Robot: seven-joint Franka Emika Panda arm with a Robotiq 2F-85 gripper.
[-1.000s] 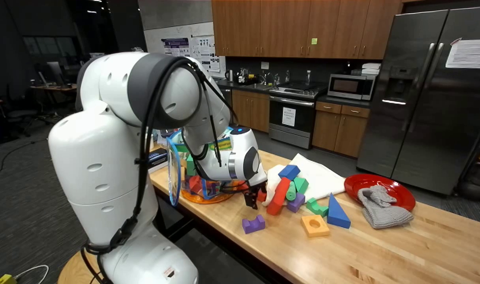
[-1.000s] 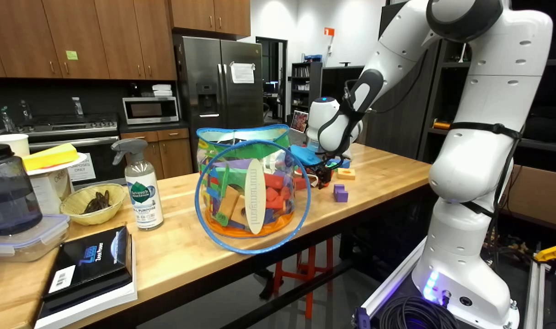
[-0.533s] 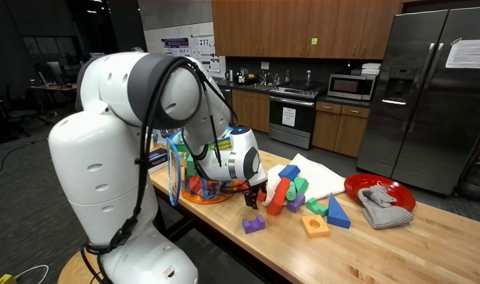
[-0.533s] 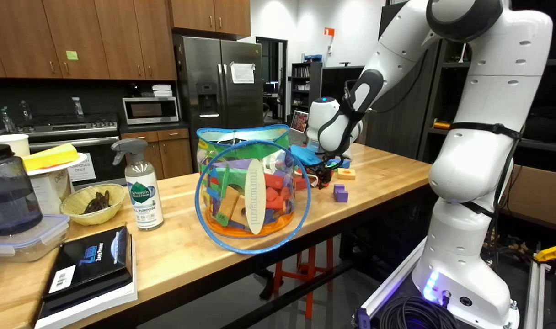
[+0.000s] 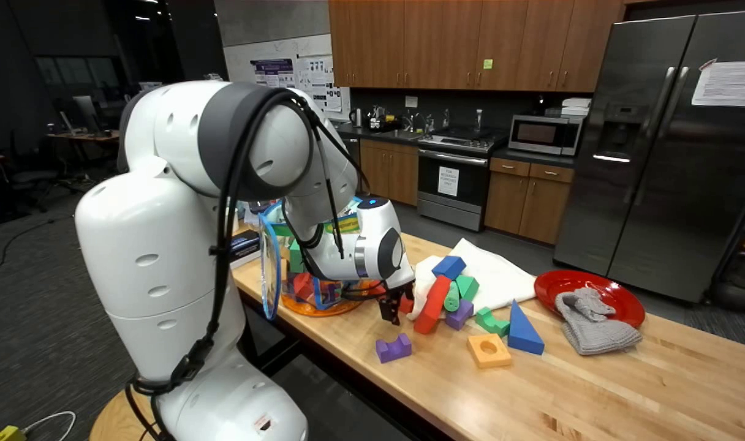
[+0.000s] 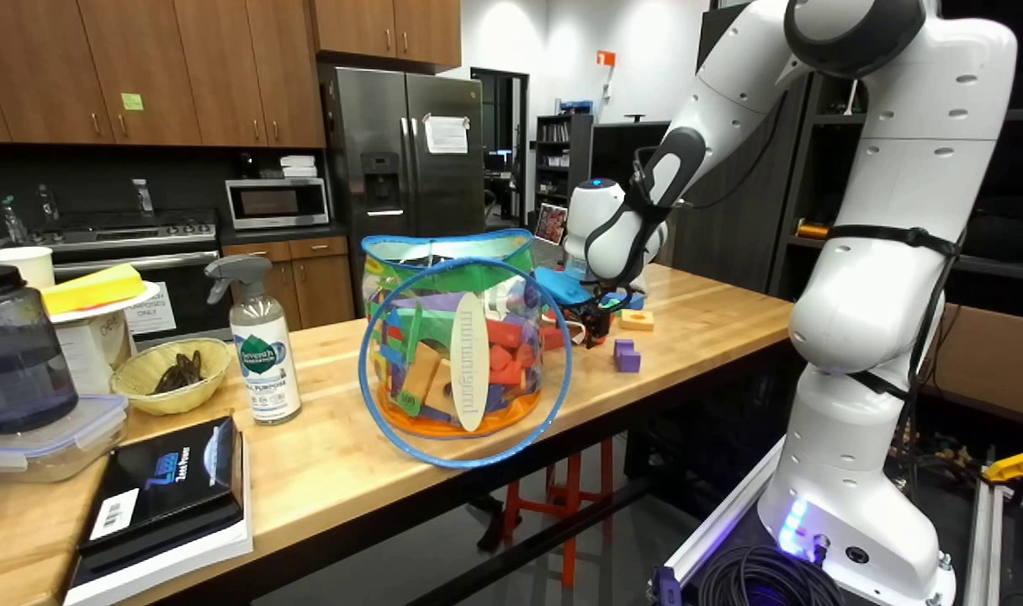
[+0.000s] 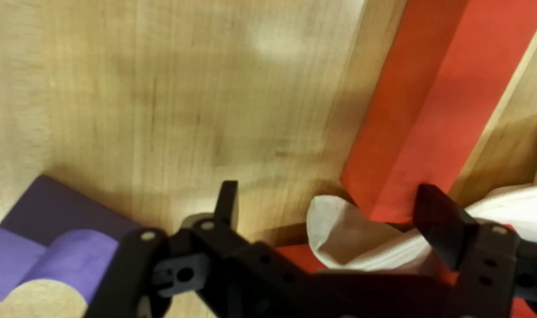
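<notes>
My gripper is open and low over the table, with nothing held between its fingers. It also shows in both exterior views. A long red block lies by the right fingertip, which overlaps its near end; I cannot tell whether they touch. A corner of white cloth lies between and below the fingers. Another red piece shows partly under the cloth, mostly hidden by the gripper. A purple notched block lies left of the left finger and shows in an exterior view.
Beyond the red block lie a green cylinder, a blue block, a yellow square with a hole and a blue triangle. A red plate holds a grey cloth. A clear block bag stands close to the arm.
</notes>
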